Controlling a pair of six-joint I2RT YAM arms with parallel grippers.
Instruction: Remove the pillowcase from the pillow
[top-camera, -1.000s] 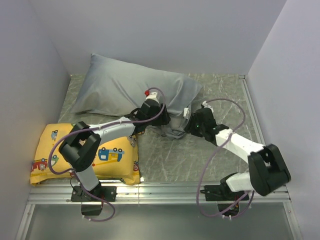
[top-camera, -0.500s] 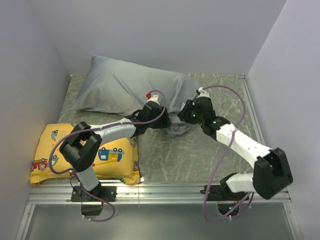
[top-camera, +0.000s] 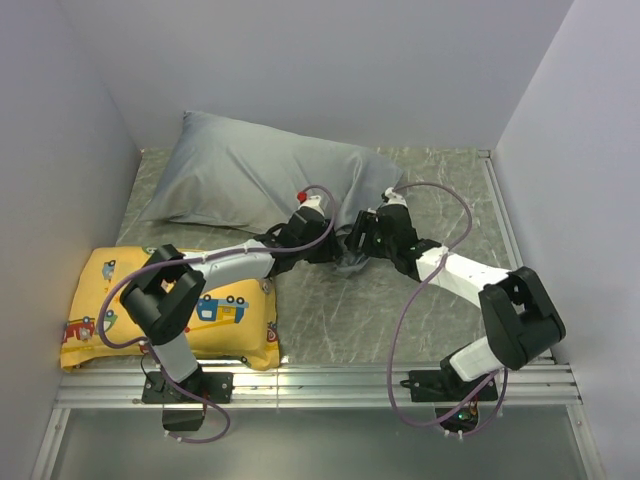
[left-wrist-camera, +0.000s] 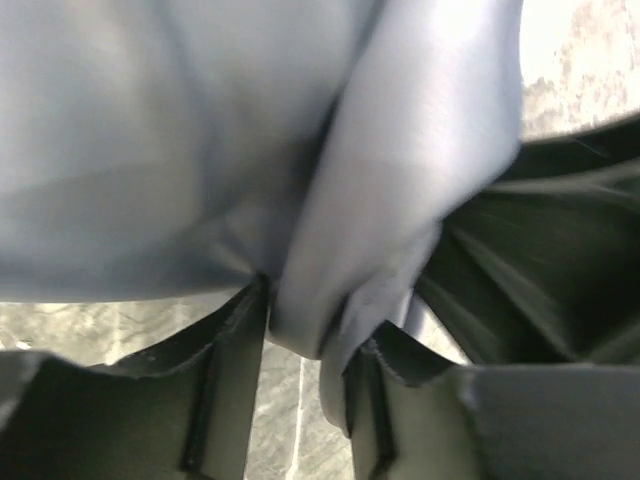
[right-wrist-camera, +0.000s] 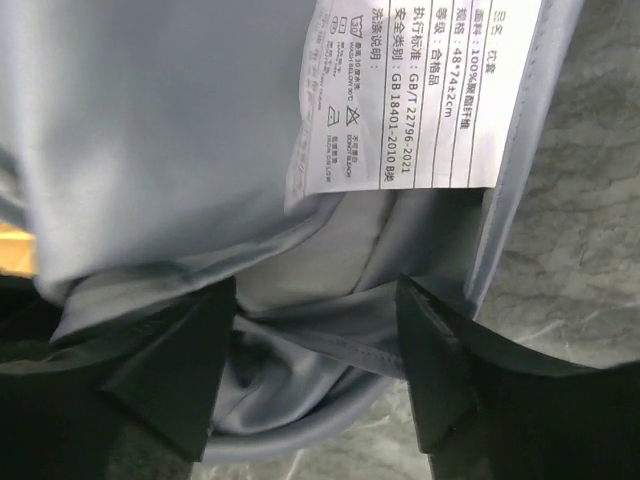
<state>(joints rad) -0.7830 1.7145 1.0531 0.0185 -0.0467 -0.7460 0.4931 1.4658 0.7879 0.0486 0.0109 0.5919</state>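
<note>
Two grippers meet at the open end of the pillowcase (top-camera: 260, 180), which lies stuffed at the rear of the table (top-camera: 330, 320). The cloth looks thin, limp and slippery. The left gripper (left-wrist-camera: 305, 350) is closing on a fold, while the right gripper (right-wrist-camera: 315, 330) gapes wide around the hem, likely the surest hold.

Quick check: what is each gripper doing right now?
Left gripper: fingers closing on a fold of the pillowcase.
Right gripper: open, fingers straddling the pillowcase hem, not gripping.
</note>
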